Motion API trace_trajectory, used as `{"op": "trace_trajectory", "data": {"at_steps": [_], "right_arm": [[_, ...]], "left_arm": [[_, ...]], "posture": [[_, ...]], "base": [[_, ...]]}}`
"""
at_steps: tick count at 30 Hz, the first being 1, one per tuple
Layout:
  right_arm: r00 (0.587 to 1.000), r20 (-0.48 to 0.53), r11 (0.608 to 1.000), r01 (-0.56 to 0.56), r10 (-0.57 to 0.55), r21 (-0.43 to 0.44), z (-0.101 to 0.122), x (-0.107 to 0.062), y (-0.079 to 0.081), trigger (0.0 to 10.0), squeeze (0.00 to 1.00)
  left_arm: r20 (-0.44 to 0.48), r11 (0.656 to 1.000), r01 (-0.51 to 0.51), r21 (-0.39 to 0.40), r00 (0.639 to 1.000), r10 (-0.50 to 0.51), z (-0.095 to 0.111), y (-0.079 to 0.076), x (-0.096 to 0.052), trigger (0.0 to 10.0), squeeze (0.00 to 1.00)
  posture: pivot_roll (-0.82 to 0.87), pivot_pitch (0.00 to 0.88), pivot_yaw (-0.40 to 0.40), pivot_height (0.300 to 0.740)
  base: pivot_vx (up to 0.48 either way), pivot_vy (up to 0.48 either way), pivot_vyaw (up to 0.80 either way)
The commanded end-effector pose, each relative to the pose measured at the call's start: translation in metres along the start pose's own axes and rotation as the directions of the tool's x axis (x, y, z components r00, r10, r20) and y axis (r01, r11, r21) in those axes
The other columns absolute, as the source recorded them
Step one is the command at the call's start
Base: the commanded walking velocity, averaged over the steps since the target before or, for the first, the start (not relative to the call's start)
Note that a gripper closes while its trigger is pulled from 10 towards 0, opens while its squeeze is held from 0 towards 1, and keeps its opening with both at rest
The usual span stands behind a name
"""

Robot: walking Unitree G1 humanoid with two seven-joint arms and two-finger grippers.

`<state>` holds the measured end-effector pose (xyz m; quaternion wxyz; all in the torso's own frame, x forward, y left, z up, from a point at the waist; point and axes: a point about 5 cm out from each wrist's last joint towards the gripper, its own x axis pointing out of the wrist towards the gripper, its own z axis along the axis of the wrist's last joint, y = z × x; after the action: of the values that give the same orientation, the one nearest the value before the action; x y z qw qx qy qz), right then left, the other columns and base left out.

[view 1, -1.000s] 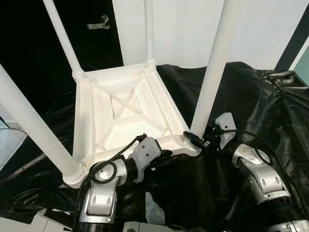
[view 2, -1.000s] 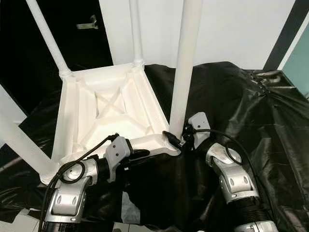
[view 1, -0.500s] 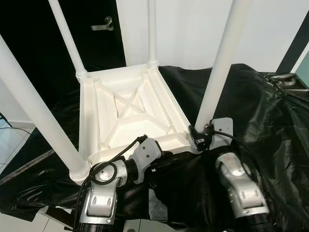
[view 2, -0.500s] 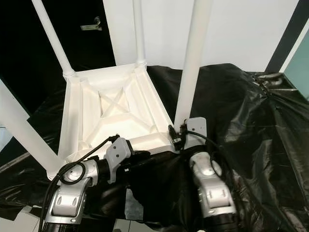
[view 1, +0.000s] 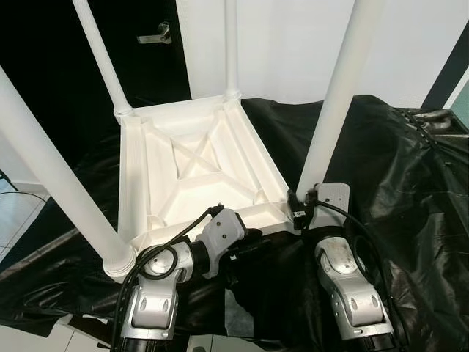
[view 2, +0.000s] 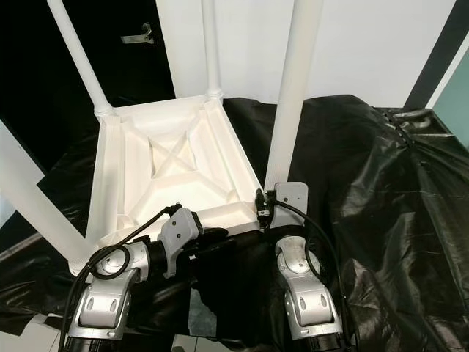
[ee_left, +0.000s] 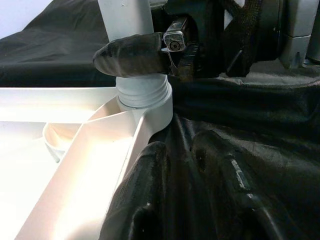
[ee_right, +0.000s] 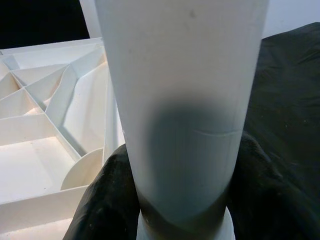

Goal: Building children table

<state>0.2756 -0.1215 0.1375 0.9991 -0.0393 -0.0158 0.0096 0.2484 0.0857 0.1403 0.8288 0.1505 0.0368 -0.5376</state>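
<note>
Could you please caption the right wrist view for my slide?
Right gripper clasping the base of a white table leg seated in the upturned tabletop.

White plastic kids' table (view 1: 192, 170) upside down on black sheet (view 1: 396, 169), 4 legs up

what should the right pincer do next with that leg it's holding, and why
Probably keep twisting the white round plastic leg into its corner socket. The right pincer is shut around the leg's base, and the left wrist view shows screw threads above the upturned white plastic tabletop, so it looks not fully seated.
</note>
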Motion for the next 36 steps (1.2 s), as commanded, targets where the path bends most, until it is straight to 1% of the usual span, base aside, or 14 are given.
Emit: {"op": "trace_trajectory", "data": {"at_steps": [1,10,11,13,18,19,23,24,26,27,28,29,32,36], "right_arm": [[0.998,-0.046,0.999,0.036,-0.037,-0.016,-0.008,-0.002,-0.006,10.0,0.0],[0.998,-0.042,0.998,0.042,-0.044,-0.04,-0.007,-0.002,-0.01,10.0,0.0],[1.0,-0.021,0.999,0.015,-0.016,-0.038,-0.005,-0.002,-0.013,10.0,1.0],[1.0,-0.007,0.999,-0.005,0.005,-0.038,-0.004,-0.002,-0.016,10.0,1.0],[0.976,0.039,0.976,-0.213,0.214,-0.043,0.002,-0.001,-0.027,10.0,1.0],[0.976,0.039,0.976,-0.213,0.214,-0.043,0.002,-0.001,-0.027,10.0,1.0],[0.93,0.04,0.929,-0.362,0.366,-0.083,0.003,0.002,-0.03,10.0,1.0],[0.904,0.036,0.902,-0.421,0.426,-0.099,0.004,0.004,-0.031,10.0,0.76],[0.899,0.036,0.897,-0.43,0.436,-0.103,0.005,0.004,-0.03,10.0,0.76],[0.878,0.035,0.875,-0.472,0.477,-0.105,0.006,0.006,-0.03,10.0,0.0],[0.849,0.033,0.847,-0.521,0.527,-0.107,0.008,0.008,-0.03,10.0,0.0],[0.849,0.033,0.847,-0.521,0.527,-0.107,0.008,0.008,-0.03,10.0,0.0],[0.788,0.015,0.781,-0.608,0.616,-0.14,0.011,0.016,-0.029,10.0,0.0],[0.768,-0.004,0.758,-0.632,0.64,-0.163,0.012,0.022,-0.03,10.0,0.0]], "left_arm": [[-0.009,0.971,-0.24,-0.006,0.971,0.24,-0.001,0.012,-0.002,10.0,0.0],[-0.01,0.969,-0.246,-0.009,0.969,0.246,-0.001,0.012,-0.003,10.0,0.0],[-0.011,0.969,-0.246,-0.009,0.969,0.246,-0.001,0.012,-0.004,10.0,0.0],[-0.011,0.969,-0.247,-0.009,0.969,0.247,-0.001,0.012,-0.004,10.0,0.0],[-0.013,0.97,-0.243,-0.01,0.97,0.243,-0.002,0.012,-0.004,10.0,0.0],[-0.013,0.97,-0.243,-0.01,0.97,0.243,-0.002,0.012,-0.004,10.0,0.0],[-0.01,0.971,-0.237,-0.009,0.971,0.237,-0.001,0.013,-0.002,10.0,0.0],[-0.009,0.972,-0.234,-0.009,0.972,0.234,-0.001,0.013,-0.001,10.0,0.0],[-0.009,0.972,-0.234,-0.009,0.972,0.234,-0.001,0.014,-0.001,10.0,0.0],[-0.007,0.973,-0.231,-0.007,0.973,0.231,-0.001,0.014,-0.001,10.0,0.0],[-0.005,0.973,-0.229,-0.005,0.974,0.229,0.0,0.014,-0.001,10.0,0.0],[-0.005,0.973,-0.229,-0.005,0.974,0.229,0.0,0.014,-0.001,10.0,0.0],[-0.003,0.974,-0.226,-0.001,0.974,0.226,0.0,0.015,0.0,10.0,0.0],[-0.002,0.974,-0.225,0.001,0.974,0.225,0.001,0.014,0.0,10.0,0.0]], "posture": [[0.05,0.0,-0.001,0.74],[0.06,0.0,-0.006,0.74],[0.06,0.0,-0.004,0.74],[0.06,0.0,-0.002,0.74],[0.05,0.0,0.004,0.74],[0.05,0.0,0.004,0.74],[0.04,0.0,0.011,0.74],[0.04,0.0,0.013,0.74],[0.04,0.0,0.013,0.74],[0.03,0.0,0.014,0.74],[0.03,0.0,0.014,0.74],[0.03,0.0,0.014,0.74],[0.04,0.0,0.013,0.74],[0.04,0.0,0.011,0.74]], "base": [[0.0,0.0,0.0],[0.0,0.0,0.0],[0.0,0.0,0.0],[0.0,0.0,0.0],[0.0,0.0,0.0],[0.0,0.0,0.0],[0.0,0.0,0.0],[0.0,0.0,0.0],[0.0,0.0,0.0],[0.0,0.0,0.0],[0.0,0.0,0.0],[0.0,0.0,0.0],[0.0,0.0,0.0],[0.0,0.0,0.0]]}}
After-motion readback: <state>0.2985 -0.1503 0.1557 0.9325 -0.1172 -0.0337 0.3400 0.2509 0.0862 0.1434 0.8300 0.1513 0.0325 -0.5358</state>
